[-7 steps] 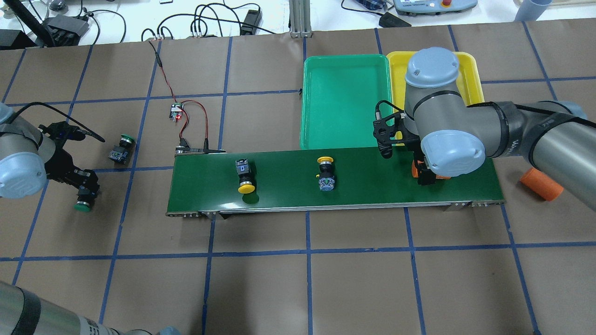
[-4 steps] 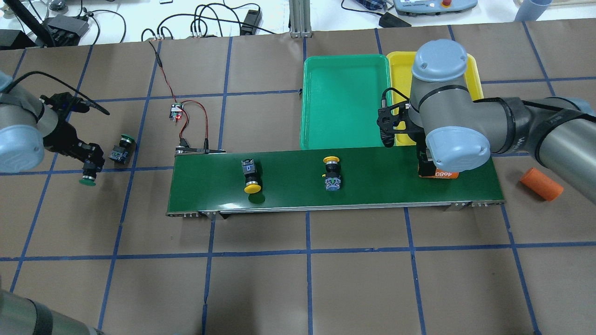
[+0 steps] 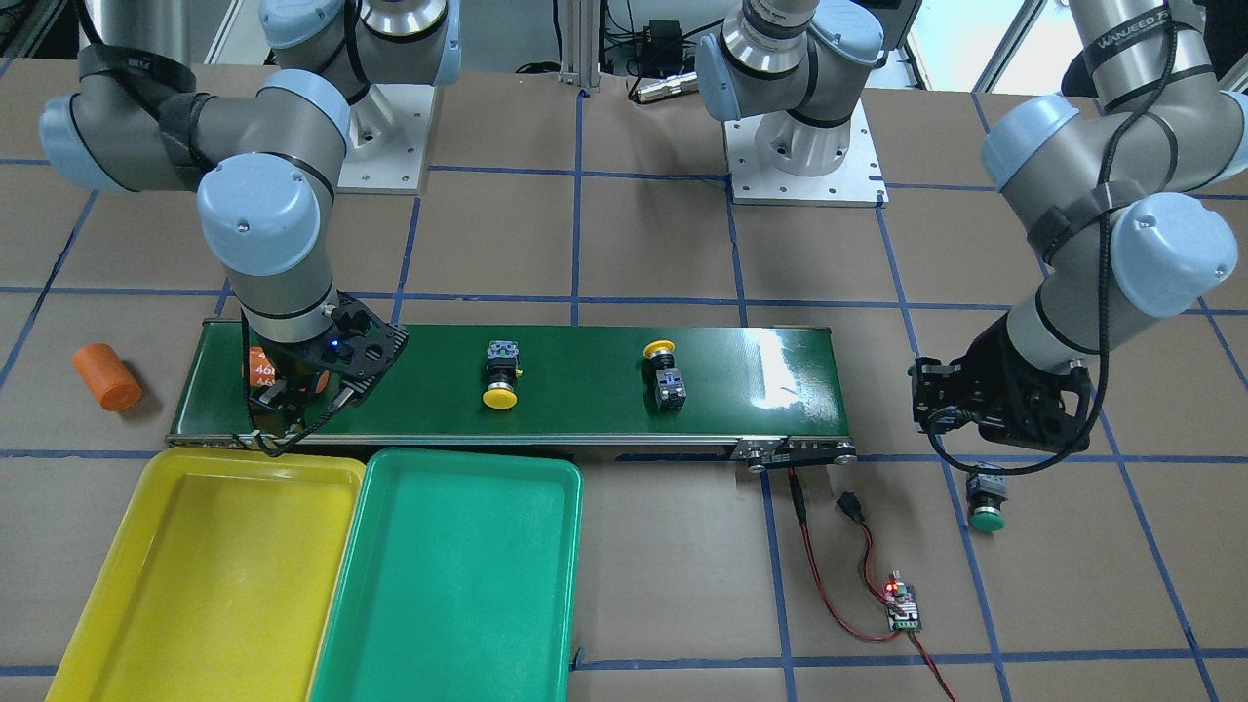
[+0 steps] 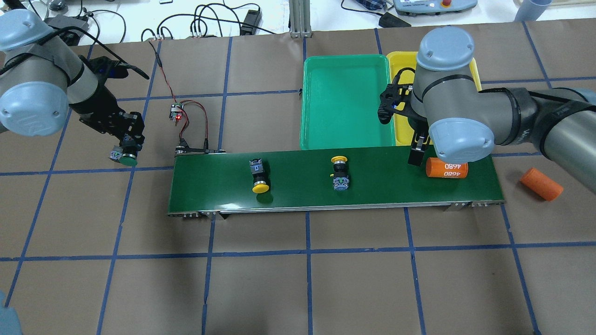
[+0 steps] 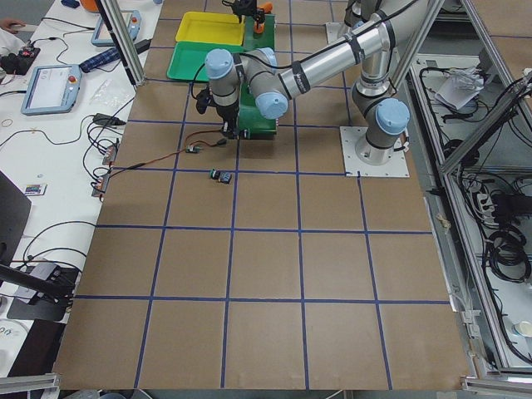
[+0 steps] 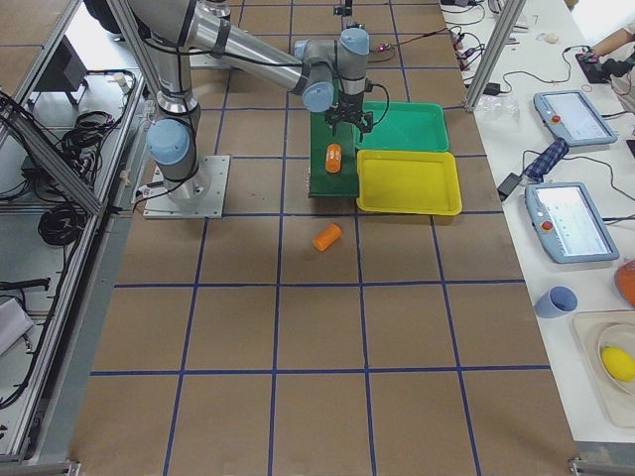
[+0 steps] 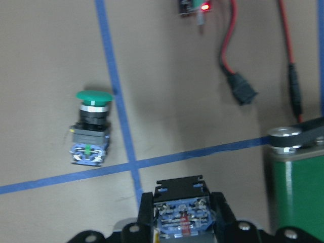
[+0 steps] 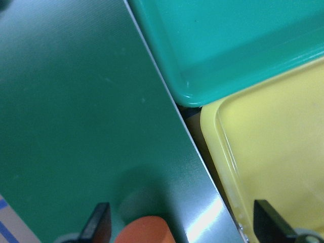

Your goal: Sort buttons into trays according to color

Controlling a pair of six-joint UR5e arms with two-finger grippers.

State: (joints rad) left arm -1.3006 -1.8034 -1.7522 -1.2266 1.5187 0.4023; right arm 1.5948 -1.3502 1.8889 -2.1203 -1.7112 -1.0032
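**A:** Overhead exterior, biggest first: what lies where?

**B:** The conveyor belt [image 4: 372, 184] runs across the table. Past its far edge, at the robot's right end, the green tray [image 4: 344, 102] and yellow tray [image 3: 205, 565] sit side by side. The right arm covers much of the yellow one.

**A:** And the grippers?

**B:** The right gripper [image 8: 185, 228] hangs over the belt, jaws spread wide, clamping nothing. Below it the orange cylinder [image 4: 446, 168] marked 4680 lies lengthwise along the belt. Off the belt's other end, the left gripper [image 4: 125, 148] is clamped on the held green button [image 7: 182, 218], contact block toward the wrist, cap down.

**A:** The remaining buttons?

**B:** Both yellows lie crosswise on the belt. The first yellow button [image 4: 258, 177] points its cap toward the robot, the second yellow button [image 4: 340, 172] toward the trays. The loose green button [image 3: 987, 502] lies on the table, cap pointing away from the robot.

**A:** Anything hard to see?

**B:** From above, the left gripper hides most of the loose one. Front-on, the held one cannot be made out.
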